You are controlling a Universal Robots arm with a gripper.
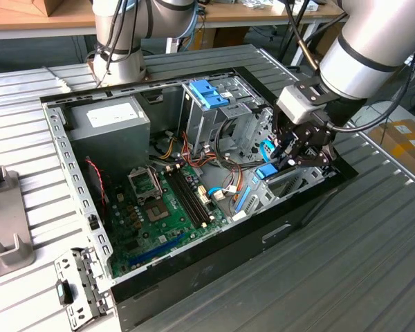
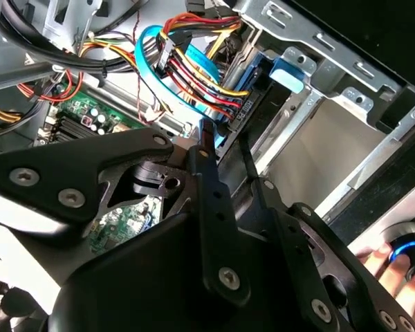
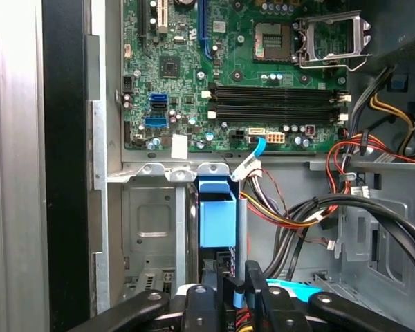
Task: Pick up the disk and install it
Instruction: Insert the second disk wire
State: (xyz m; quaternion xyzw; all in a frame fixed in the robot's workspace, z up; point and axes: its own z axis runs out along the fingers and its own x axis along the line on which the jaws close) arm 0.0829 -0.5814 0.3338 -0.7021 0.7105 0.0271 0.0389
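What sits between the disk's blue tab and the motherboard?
In the first wrist view, a metal bay rail separates the disk from the motherboard.

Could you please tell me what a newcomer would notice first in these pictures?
First, the open black metal computer case lying flat, its green motherboard exposed. Next, the arm's black claw reaching into the case at the exterior view's right, at the grey disk with bright blue rails standing on edge in a metal bay.
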